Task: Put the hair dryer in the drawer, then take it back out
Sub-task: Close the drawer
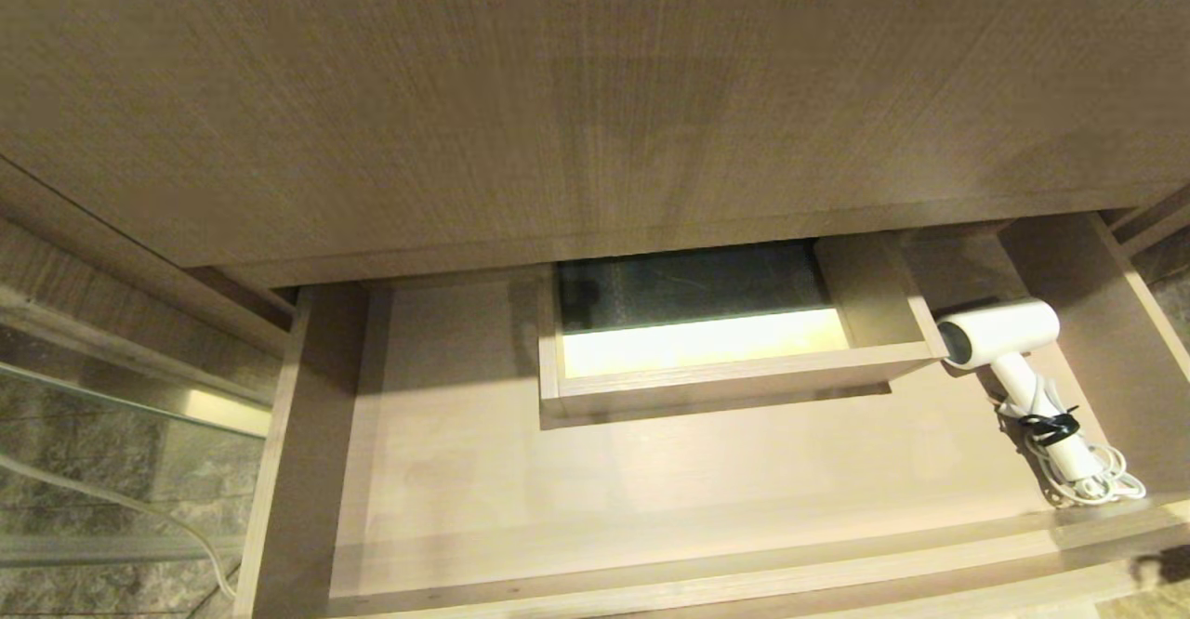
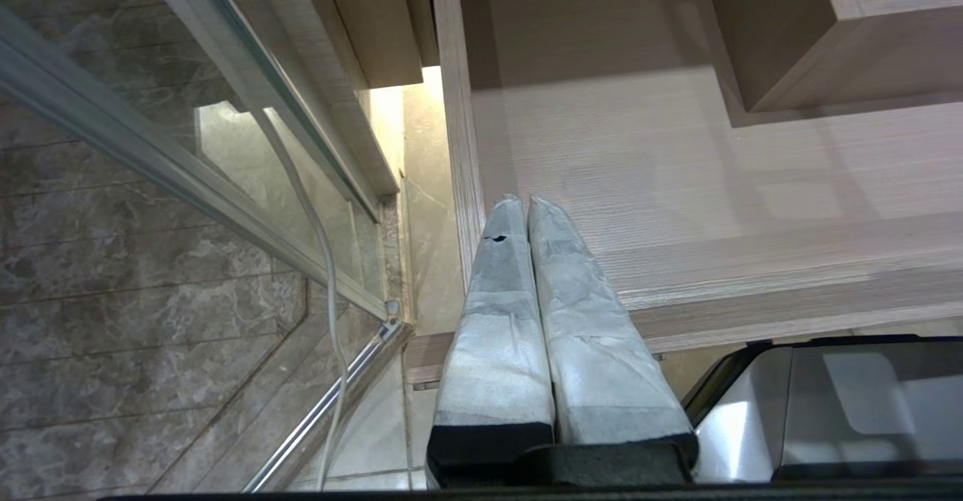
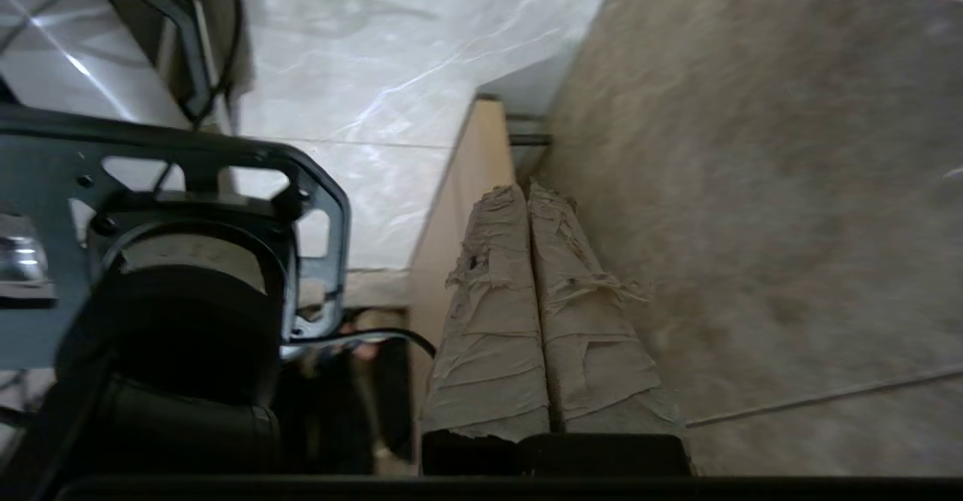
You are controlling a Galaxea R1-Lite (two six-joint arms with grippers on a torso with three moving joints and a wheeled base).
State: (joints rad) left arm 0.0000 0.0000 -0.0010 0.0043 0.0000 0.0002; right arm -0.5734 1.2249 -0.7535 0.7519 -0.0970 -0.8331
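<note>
The drawer [image 1: 651, 498] stands pulled open beneath the vanity front. The hair dryer [image 1: 1009, 345] lies on the drawer floor at its right end, barrel just beside the boxed notch [image 1: 734, 382], handle and tied cord [image 1: 1088, 475] trailing toward the drawer front. The left gripper [image 2: 519, 204] hangs over the drawer's left front corner, jaws pressed together and empty. The right gripper [image 3: 527, 189], jaws likewise closed on nothing, points along a stone-grey wall near the floor.

We've got open floor across the drawer [image 1: 576, 498] left & centre; boxed notch [image 1: 725, 359] blocks the back middle, hair dryer [image 1: 1009, 345] fills the right corner, cabinet front [image 1: 558, 89] overhangs the rear.
</note>
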